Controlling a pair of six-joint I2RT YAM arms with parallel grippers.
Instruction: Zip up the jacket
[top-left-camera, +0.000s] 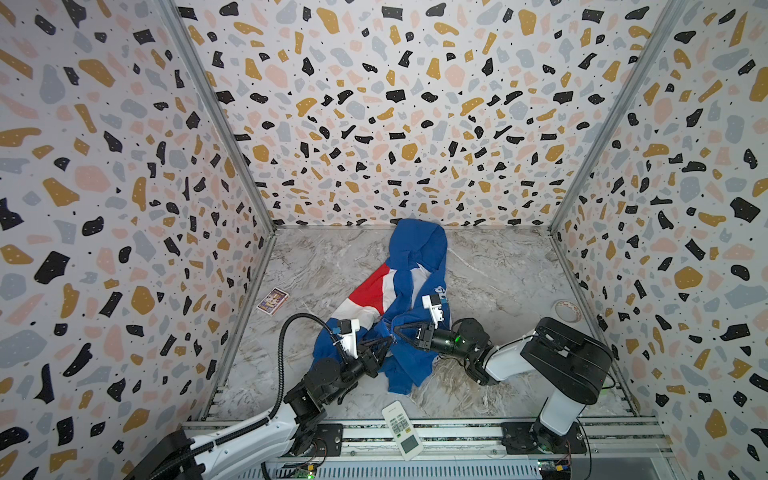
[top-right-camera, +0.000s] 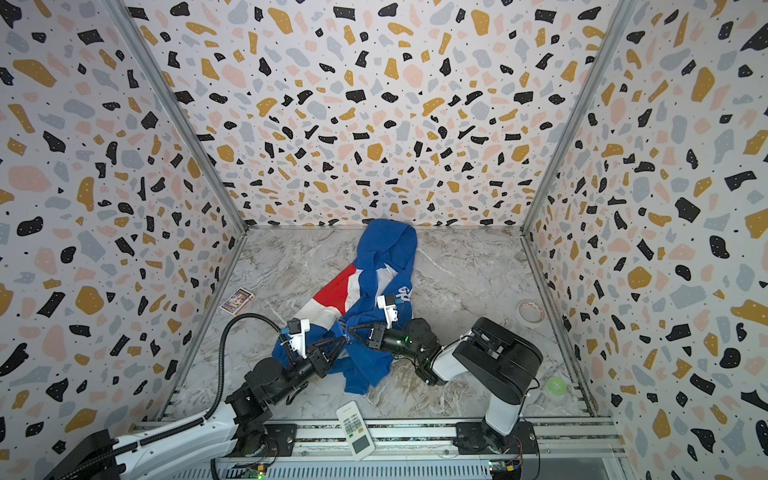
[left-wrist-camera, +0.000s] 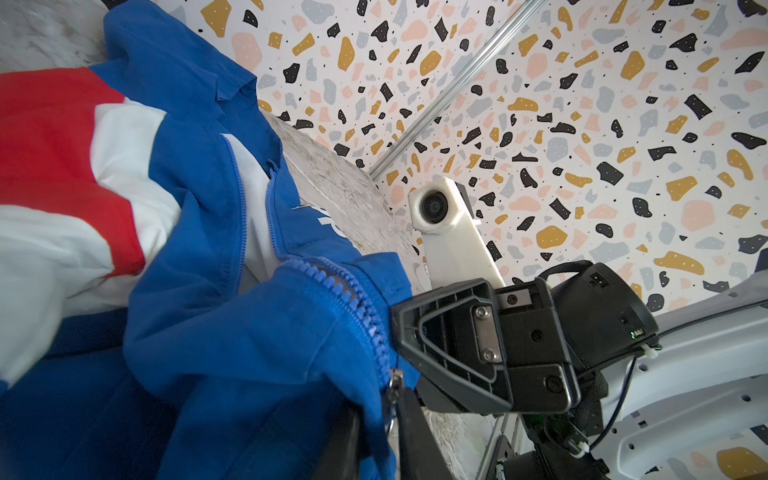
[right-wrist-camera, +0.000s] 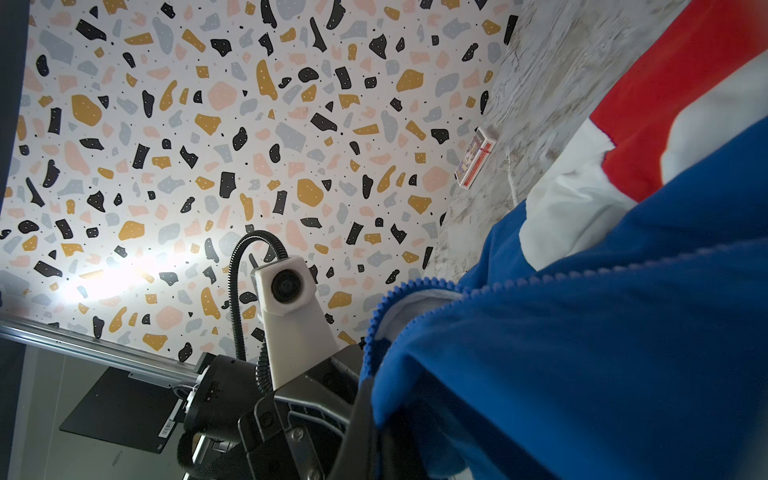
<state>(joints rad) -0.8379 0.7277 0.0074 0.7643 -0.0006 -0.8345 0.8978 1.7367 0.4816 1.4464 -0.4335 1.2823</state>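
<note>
Right pincer (top-left-camera: 397, 330) clamped on the jacket (top-left-camera: 419, 253) at its zipper edge — left pincer (top-left-camera: 390, 338), just beside, straddles the zipper pull (left-wrist-camera: 393, 386), grip indeterminate.

The surface (top-left-camera: 498, 266) before me was a grey-white marble-patterned slab. On it lay a crumpled royal-blue hooded fabric jacket (top-left-camera: 419, 253) with red and white bands at the middle, a small printed card box (top-left-camera: 272, 301) far left, a pale tape roll (top-left-camera: 566, 310) and a green ring (top-right-camera: 555, 384) far right, and a white rectangular remote control (top-left-camera: 402, 430) overhanging the near edge.
</note>
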